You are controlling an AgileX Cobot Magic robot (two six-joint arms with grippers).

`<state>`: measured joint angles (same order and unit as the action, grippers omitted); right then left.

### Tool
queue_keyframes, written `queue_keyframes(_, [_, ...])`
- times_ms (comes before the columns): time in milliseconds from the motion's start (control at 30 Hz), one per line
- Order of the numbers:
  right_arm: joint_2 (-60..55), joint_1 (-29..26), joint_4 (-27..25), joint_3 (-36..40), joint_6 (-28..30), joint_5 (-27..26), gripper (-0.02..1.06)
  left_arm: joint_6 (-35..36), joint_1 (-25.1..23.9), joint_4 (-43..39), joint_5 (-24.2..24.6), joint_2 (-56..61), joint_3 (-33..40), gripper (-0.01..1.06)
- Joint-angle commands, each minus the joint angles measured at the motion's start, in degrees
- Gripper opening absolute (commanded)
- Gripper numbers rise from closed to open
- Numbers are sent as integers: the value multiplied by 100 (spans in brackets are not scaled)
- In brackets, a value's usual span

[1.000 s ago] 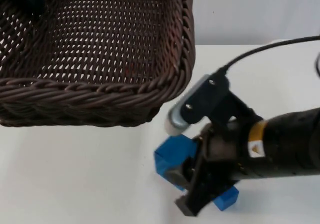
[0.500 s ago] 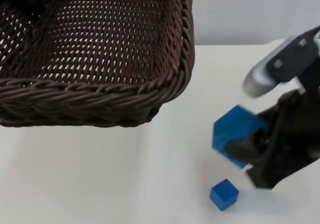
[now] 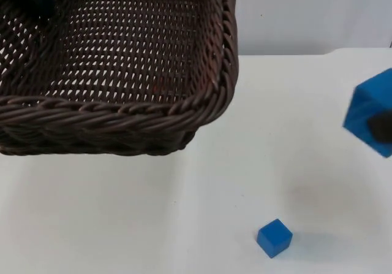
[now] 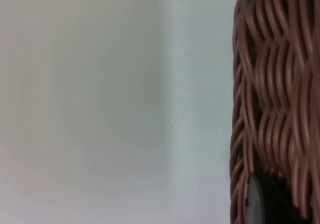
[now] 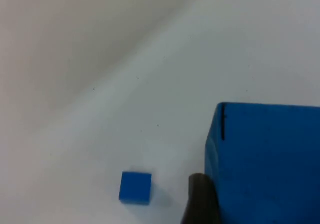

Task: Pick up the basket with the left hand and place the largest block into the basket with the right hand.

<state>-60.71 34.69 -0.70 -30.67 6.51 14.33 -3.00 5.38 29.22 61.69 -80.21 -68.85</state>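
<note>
1. Left gripper [image 4: 265,204] grips the wicker basket [image 3: 122,72], its fingertip against the woven wall, raised off the white table [image 3: 122,213]
2. Right gripper [image 3: 383,127] apparently clamps the large blue block [image 3: 367,111], lifted
3. Small blue cube [image 3: 274,238] lies below that gripper

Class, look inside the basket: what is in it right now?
The basket's visible weave holds no block; its far left is out of view. The big block hangs in the right gripper; the small block lies on the table.
</note>
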Motion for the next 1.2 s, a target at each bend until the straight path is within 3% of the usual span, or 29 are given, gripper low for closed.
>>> queue_keyframes(0, [205, -36, 8, -79, -43, 377, 0, 44, -17, 143, -77, 68, -6, 0])
queue_keyframes(67, [268, -36, 28, -492, -66, 1298, 0, 44, -17, 143, -77, 68, -6, 0])
queue_keyframes(100, [268, -36, 28, -492, -66, 1298, 0, 44, -17, 143, -77, 68, -6, 0])
queue_keyframes(167, [268, -36, 70, -813, -66, 1870, 0, 45, -17, 157, -77, 68, -6, 0])
queue_keyframes(267, [268, -36, 70, -1266, -66, 2272, 0, 45, -17, 157, -77, 68, -6, 0])
queue_keyframes(600, [268, -36, 70, -2290, -66, 2685, 0, 45, -17, 145, -77, 68, 4, 0])
queue_keyframes(1167, [-346, -23, 70, -3381, -66, 2752, 0, 45, -17, 145, -77, 68, 9, 0])
